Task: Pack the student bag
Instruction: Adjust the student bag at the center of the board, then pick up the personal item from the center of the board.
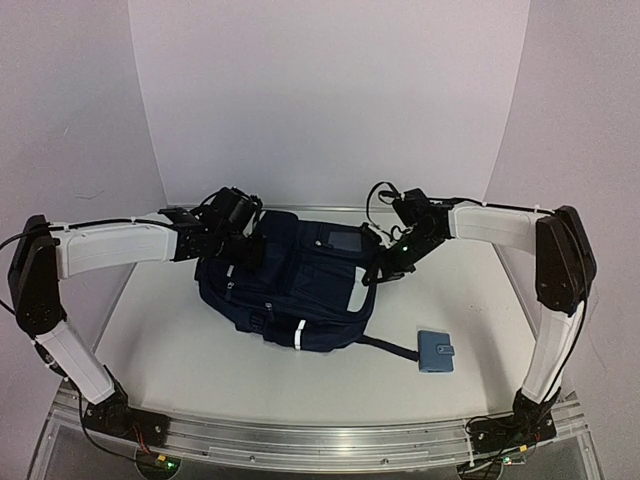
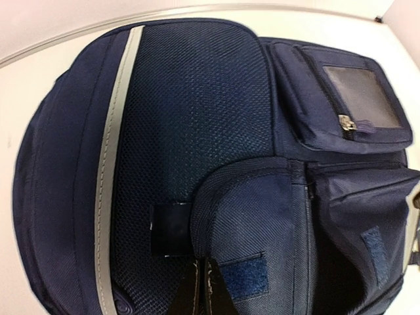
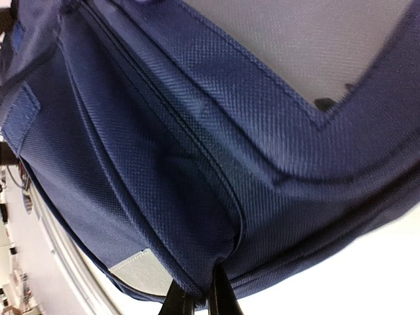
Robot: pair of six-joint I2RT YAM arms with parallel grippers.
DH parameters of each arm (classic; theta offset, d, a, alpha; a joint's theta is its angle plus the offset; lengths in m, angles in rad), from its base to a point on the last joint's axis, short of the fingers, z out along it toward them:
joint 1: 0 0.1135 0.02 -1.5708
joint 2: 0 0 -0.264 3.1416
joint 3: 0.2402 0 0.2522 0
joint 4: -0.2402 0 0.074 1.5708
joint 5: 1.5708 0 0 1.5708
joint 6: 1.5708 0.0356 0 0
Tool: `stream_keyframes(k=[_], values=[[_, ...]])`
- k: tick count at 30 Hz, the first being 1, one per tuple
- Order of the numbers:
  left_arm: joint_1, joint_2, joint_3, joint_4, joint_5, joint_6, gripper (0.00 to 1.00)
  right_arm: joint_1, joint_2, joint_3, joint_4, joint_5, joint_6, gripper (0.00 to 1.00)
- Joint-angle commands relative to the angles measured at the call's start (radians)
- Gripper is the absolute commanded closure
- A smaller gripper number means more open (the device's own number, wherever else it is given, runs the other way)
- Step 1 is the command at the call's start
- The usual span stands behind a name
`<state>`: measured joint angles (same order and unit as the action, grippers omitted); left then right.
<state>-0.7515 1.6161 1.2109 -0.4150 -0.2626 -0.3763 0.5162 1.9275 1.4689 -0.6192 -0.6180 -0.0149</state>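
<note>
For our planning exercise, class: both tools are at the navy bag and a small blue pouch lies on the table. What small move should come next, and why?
Probably shift the bag slightly with both tools, then open them to let it go; the left tool seems to pinch the front pocket. The right tool also looks shut on the student bag, and the pouch lies outside it.

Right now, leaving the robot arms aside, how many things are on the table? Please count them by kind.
Navy student bag: 1
Small blue pouch: 1
Total: 2
</note>
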Motion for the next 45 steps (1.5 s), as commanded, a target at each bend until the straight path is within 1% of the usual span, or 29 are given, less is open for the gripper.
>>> stream_keyframes(k=[1, 3, 5, 6, 8, 10, 13, 15, 19, 24, 28, 30, 36, 39, 45], values=[[0.077, 0.114, -0.061, -0.099, -0.031, -0.010, 0.98, -0.087, 0.016, 0.004, -0.052, 0.142, -0.045, 1.00], [0.077, 0.150, -0.045, -0.099, 0.000, -0.014, 0.88, -0.087, 0.021, -0.001, -0.054, 0.093, -0.037, 1.00], [0.077, 0.163, -0.034, -0.102, 0.031, -0.016, 0.76, -0.088, 0.016, -0.005, -0.059, 0.059, -0.037, 1.00], [0.076, 0.158, -0.033, -0.102, 0.042, -0.019, 0.71, -0.088, 0.009, -0.008, -0.063, 0.052, -0.039, 0.97], [0.076, 0.138, -0.031, -0.107, 0.048, -0.024, 0.60, -0.088, -0.016, -0.011, -0.073, 0.041, -0.050, 0.86], [0.076, 0.110, -0.026, -0.117, 0.048, -0.029, 0.50, -0.088, -0.049, -0.015, -0.087, 0.033, -0.069, 0.72], [0.076, 0.067, -0.013, -0.138, 0.058, -0.035, 0.40, -0.088, -0.100, -0.024, -0.115, 0.039, -0.106, 0.50], [0.075, 0.040, -0.002, -0.148, 0.065, -0.037, 0.36, -0.087, -0.133, -0.029, -0.136, 0.051, -0.138, 0.43], [0.074, -0.033, 0.006, -0.145, 0.117, -0.036, 0.31, -0.087, -0.181, -0.055, -0.204, 0.077, -0.213, 0.33], [0.046, -0.113, 0.029, -0.145, 0.195, -0.016, 0.23, -0.088, -0.223, -0.133, -0.287, 0.168, -0.322, 0.28], [0.013, -0.141, 0.051, -0.144, 0.230, 0.006, 0.19, -0.090, -0.236, -0.208, -0.325, 0.248, -0.403, 0.27], [-0.014, -0.142, 0.066, -0.146, 0.231, 0.027, 0.17, -0.091, -0.236, -0.243, -0.331, 0.288, -0.436, 0.27], [-0.086, -0.101, 0.121, -0.184, 0.173, 0.051, 0.14, -0.095, -0.205, -0.310, -0.337, 0.360, -0.537, 0.27], [-0.098, -0.099, 0.129, -0.187, 0.168, 0.052, 0.14, -0.095, -0.174, -0.319, -0.335, 0.381, -0.582, 0.28], [-0.107, -0.133, 0.129, -0.181, 0.177, 0.051, 0.12, -0.095, -0.123, -0.330, -0.335, 0.370, -0.631, 0.28]])
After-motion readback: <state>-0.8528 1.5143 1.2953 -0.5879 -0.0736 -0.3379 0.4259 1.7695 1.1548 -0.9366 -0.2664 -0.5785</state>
